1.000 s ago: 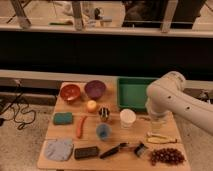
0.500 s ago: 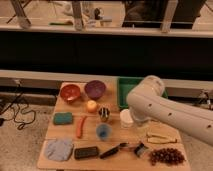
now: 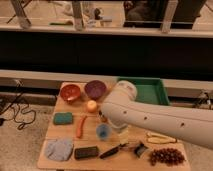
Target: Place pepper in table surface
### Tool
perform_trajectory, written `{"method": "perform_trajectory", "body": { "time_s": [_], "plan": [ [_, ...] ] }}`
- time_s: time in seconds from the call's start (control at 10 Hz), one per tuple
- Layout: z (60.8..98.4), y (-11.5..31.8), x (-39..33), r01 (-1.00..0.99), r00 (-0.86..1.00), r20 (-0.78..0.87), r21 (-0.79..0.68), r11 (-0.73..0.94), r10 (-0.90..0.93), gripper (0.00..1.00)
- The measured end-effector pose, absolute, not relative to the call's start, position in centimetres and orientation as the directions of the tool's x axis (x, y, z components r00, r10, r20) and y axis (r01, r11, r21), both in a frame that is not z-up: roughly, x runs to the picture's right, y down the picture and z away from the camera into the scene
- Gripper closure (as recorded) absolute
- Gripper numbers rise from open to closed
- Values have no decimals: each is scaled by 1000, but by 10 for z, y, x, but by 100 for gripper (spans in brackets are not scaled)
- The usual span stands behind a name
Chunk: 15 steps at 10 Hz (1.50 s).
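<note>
Camera view: pepper point(image 3: 81, 126) lies near-to-far; tool hidden behind arm point(image 3: 150, 117).

We cannot see the gripper. The white arm point(image 3: 155, 120), cut off at the right edge, lies across the table surface point(image 3: 90, 137) and hides whatever is at its end. It covers the green tray's point(image 3: 150, 90) near left corner and most of a pale cup point(image 3: 120, 134). A small dark object point(image 3: 103, 118) at the arm's edge is too blurred to name.
</note>
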State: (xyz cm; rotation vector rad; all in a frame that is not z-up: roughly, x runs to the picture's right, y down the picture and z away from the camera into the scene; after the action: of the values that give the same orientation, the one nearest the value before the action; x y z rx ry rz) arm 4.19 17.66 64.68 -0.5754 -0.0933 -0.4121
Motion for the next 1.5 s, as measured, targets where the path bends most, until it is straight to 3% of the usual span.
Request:
{"method": "perform_trajectory", "body": {
  "time_s": [0.2, 1.1, 1.5],
  "plan": [
    [645, 181, 10, 462, 886, 295, -509, 726, -357, 20],
    [646, 184, 1, 486, 874, 313, -513, 708, -373, 20],
    [652, 182, -64, 565, 825, 341, -489, 664, -450, 20]
  ]
}}
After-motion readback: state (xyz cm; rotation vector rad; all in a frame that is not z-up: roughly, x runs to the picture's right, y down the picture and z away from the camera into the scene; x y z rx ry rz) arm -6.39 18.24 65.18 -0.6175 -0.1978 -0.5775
